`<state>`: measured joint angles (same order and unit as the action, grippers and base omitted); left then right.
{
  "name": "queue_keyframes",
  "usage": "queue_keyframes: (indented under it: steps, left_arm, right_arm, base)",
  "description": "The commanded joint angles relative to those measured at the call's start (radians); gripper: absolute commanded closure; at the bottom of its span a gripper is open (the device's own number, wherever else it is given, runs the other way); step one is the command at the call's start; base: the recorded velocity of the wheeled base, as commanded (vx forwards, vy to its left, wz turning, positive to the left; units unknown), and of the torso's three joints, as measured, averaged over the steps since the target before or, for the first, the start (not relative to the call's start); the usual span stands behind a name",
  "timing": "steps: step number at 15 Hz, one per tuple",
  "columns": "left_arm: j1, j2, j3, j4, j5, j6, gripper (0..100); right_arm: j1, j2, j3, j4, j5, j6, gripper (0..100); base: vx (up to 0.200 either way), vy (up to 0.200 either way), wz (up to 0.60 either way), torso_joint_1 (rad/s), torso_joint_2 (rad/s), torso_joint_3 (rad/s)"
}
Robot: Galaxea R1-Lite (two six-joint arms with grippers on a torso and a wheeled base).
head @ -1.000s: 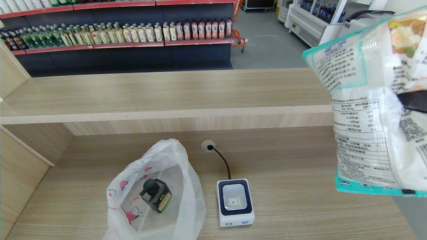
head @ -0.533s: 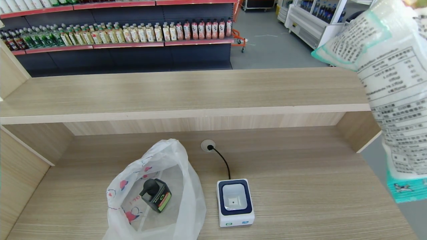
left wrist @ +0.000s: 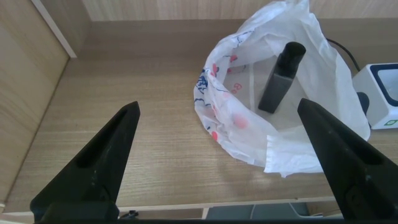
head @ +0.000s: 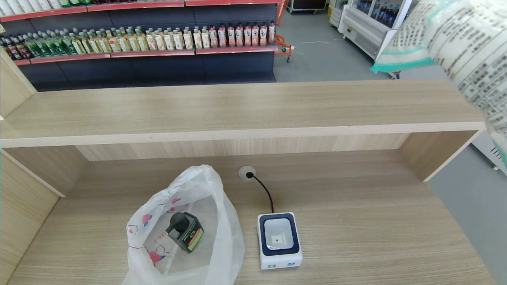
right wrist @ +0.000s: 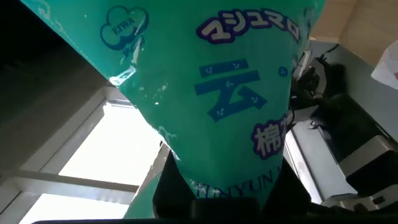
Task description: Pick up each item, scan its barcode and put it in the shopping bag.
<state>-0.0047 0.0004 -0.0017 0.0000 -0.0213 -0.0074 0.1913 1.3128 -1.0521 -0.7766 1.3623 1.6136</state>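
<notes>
A teal-and-white plastic snack packet (head: 467,47) is clamped in the right gripper (right wrist: 217,193), high at two o'clock (scan judged pending). The white box-shaped scanner (head: 279,240) is placed toward seven o'clock from it. The left gripper (left wrist: 217,109) is spread, empty.

snack bag (head: 455,43) swung up and out toward the right edge — far right end of counter (head: 443,114) now uncovered

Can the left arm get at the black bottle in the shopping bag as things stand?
Probably yes. The left tool is open and faces the shopping bag, whose mouth gapes toward it; the black bottle lies uncovered inside. Only the loose plastic rim might snag a finger.
</notes>
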Motion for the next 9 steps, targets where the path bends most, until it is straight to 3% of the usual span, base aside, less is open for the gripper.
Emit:
queue_keyframes:
  steps: [1, 3, 5, 6, 9]
  left_arm:
    - [0.000, 0.000, 0.000, 0.000, 0.000, 0.000, 0]
    - [0.000, 0.000, 0.000, 0.000, 0.000, 0.000, 0]
    - [0.000, 0.000, 0.000, 0.000, 0.000, 0.000, 0]
    - [0.000, 0.000, 0.000, 0.000, 0.000, 0.000, 0]
    - [0.000, 0.000, 0.000, 0.000, 0.000, 0.000, 0]
  right_arm:
    - [-0.007, 0.000, -0.028, 0.016, -0.003, 0.012, 100]
    - [-0.012, 0.000, -0.028, 0.025, -0.026, 0.035, 100]
    - [0.017, 0.000, -0.029, 0.022, -0.147, 0.031, 100]
    - [0.027, -0.001, -0.026, 0.019, -0.152, -0.015, 100]
    - [0.022, 0.000, 0.001, 0.022, -0.155, -0.385, 100]
  base:
    - [0.000, 0.000, 0.00, 0.000, 0.00, 0.000]
    - [0.000, 0.000, 0.00, 0.000, 0.00, 0.000]
    - [0.000, 0.000, 0.00, 0.000, 0.00, 0.000]
    - [0.000, 0.000, 0.00, 0.000, 0.00, 0.000]
    - [0.000, 0.000, 0.00, 0.000, 0.00, 0.000]
